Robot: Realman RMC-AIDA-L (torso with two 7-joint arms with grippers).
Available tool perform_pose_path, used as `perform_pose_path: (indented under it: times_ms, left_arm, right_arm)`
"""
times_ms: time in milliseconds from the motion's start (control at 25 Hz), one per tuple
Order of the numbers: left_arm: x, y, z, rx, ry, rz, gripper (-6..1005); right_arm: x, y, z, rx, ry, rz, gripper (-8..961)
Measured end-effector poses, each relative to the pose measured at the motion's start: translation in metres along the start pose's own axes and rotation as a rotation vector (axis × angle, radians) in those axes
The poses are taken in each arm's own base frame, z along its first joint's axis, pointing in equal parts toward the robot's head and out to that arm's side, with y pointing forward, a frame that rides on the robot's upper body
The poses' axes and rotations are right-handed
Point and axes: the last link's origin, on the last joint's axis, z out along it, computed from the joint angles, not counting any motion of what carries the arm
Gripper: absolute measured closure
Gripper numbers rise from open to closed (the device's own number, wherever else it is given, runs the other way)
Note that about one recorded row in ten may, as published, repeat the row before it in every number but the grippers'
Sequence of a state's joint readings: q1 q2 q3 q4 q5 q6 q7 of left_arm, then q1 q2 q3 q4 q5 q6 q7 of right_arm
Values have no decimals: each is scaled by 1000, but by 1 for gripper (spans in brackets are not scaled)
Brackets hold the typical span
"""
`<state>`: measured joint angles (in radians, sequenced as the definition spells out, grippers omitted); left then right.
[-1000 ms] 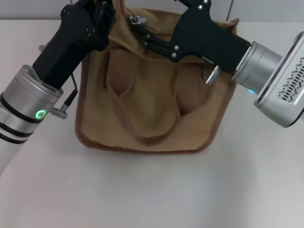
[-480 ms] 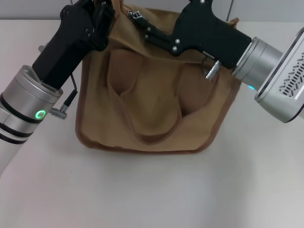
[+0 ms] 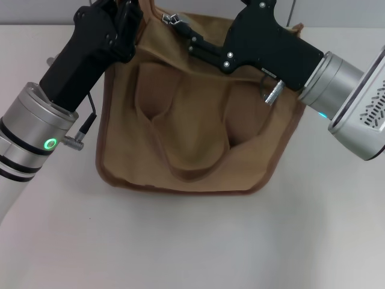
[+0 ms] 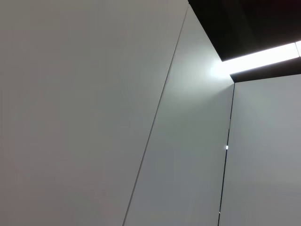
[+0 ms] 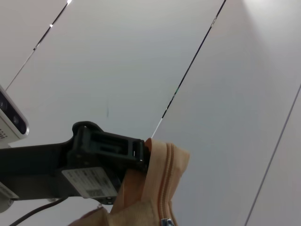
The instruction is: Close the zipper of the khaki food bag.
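Observation:
The khaki food bag stands on the white table, its side with the looped handles facing me. My left gripper is shut on the bag's far left top corner. In the right wrist view the left gripper clamps the bag's fabric end beside the zipper. My right gripper reaches across the bag's top and is open beside the small silver zipper pull, close to the left gripper. The pull also shows in the right wrist view. The bag's top panel is mostly hidden behind the right arm.
The white table spreads in front of the bag. A pale panelled wall stands behind. The left wrist view shows only that wall and a ceiling light.
My right gripper has moved slightly away from the left gripper. The left arm and the bag have stayed put.

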<state>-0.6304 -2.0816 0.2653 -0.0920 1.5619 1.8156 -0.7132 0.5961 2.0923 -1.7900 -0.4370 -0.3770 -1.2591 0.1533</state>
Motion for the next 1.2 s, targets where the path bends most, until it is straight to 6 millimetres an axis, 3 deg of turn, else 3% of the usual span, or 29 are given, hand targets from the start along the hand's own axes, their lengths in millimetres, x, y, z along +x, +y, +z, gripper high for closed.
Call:
perform_pose_path:
  times_ms: [920, 1200]
  left_arm:
    - [0, -2, 2, 9, 0, 4, 910]
    - [-1, -2, 3, 7, -4, 3, 908]
  right_arm:
    - [2, -4, -5, 31, 9, -5, 197]
    - [3, -6, 5, 18, 33, -23, 197]
